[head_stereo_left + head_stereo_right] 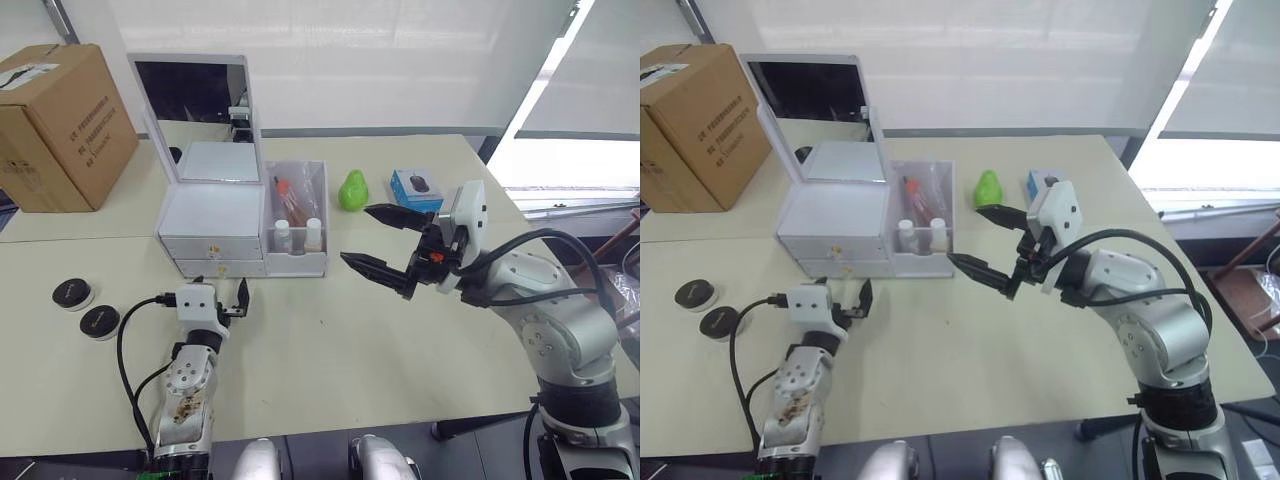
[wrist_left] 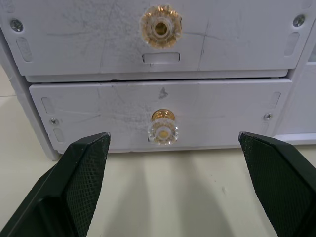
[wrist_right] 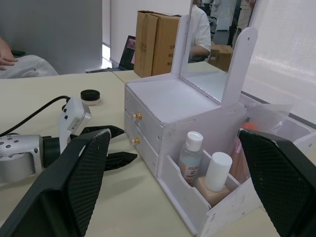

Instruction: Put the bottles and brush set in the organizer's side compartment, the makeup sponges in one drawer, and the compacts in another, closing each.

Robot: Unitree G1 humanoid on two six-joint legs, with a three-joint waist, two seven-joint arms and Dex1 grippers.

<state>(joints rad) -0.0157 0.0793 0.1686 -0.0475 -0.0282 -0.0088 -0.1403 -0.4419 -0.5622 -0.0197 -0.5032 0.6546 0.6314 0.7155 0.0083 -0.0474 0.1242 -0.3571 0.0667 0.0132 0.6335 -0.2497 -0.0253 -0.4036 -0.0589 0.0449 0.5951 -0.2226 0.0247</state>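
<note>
The white organizer (image 1: 212,222) stands with its mirror lid up and both drawers shut; their knobs (image 2: 162,129) face my left gripper (image 1: 222,292), which is open just in front of the lower drawer. In the side compartment (image 1: 318,195) stand two small bottles (image 3: 190,154) with a pinkish brush set (image 1: 290,200) behind them. Two black compacts (image 1: 74,293) lie on the table to the left. A green makeup sponge (image 1: 352,190) sits right of the organizer. My right gripper (image 1: 355,234) hangs open and empty in the air right of the side compartment.
A cardboard box (image 1: 60,125) stands at the back left. A blue box (image 1: 417,187) lies beside the green sponge. Behind the table a person sits in the right wrist view. Bare tabletop (image 1: 330,340) stretches between my arms.
</note>
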